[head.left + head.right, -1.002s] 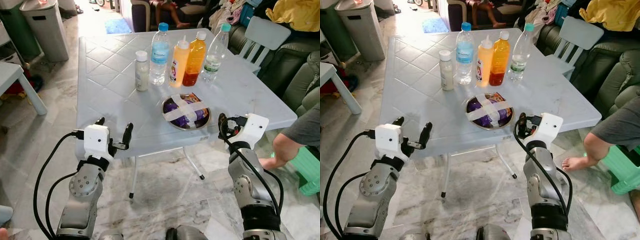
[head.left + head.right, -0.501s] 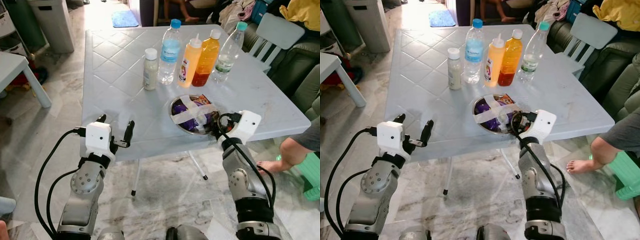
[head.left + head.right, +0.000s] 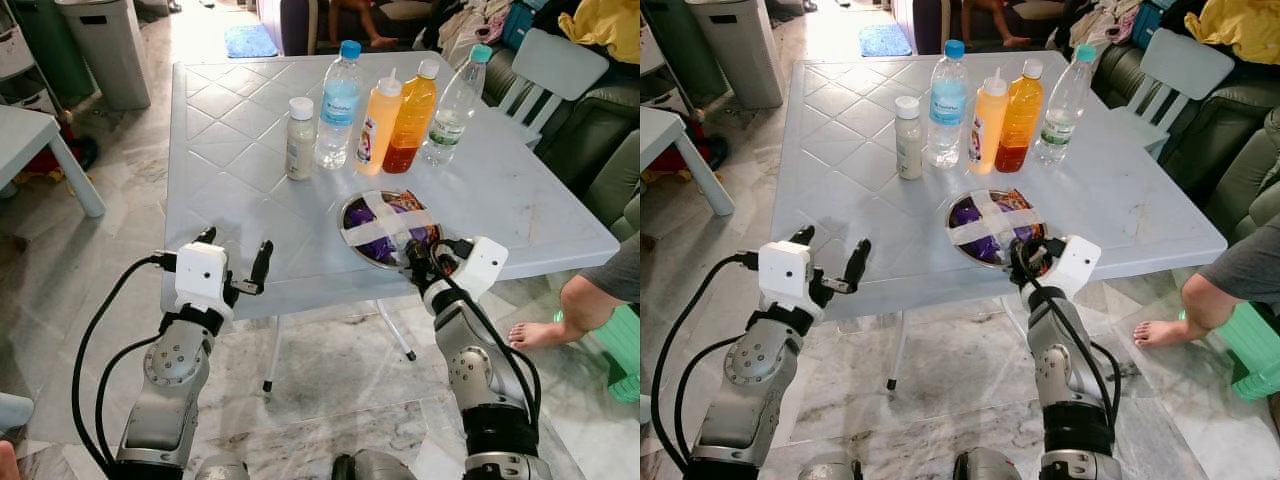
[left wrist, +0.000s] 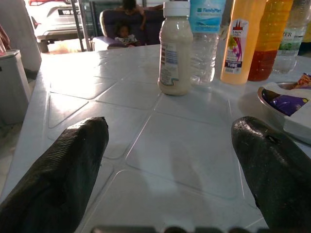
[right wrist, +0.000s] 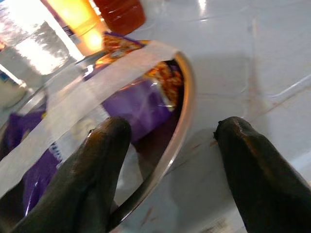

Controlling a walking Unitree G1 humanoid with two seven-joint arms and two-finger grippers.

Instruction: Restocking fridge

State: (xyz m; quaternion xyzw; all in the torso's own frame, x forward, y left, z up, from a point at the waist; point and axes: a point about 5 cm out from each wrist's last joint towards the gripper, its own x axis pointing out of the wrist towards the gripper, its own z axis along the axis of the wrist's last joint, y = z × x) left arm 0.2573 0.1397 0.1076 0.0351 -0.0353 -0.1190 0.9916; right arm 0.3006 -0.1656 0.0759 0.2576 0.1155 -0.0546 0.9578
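On the white table (image 3: pixel 230 190) stands a row of bottles: a small white one (image 3: pixel 299 137), a blue-capped water bottle (image 3: pixel 340 104), an orange squeeze bottle (image 3: pixel 379 126), an amber one (image 3: pixel 414 117) and a teal-capped clear one (image 3: pixel 454 104). In front of them sits a metal bowl (image 3: pixel 352 212) holding purple packets under crossed white tape. My right gripper (image 3: pixel 430 255) is open at the bowl's near right side. In the right wrist view the rim (image 5: pixel 182 116) runs between its fingers (image 5: pixel 92 165). My left gripper (image 3: pixel 235 263) is open over the table's near left edge.
A grey bin (image 3: pixel 105 45) and a small white table (image 3: pixel 30 140) stand at the left. A white chair (image 3: pixel 555 65) and a dark sofa (image 3: pixel 600 150) are behind the table on the right. A person's leg (image 3: pixel 560 320) and a green stool (image 3: pixel 625 345) are close on my right.
The right gripper has moved left and forward from the table's near right edge to the bowl's rim. The camera has come a little closer. The left gripper is unchanged.
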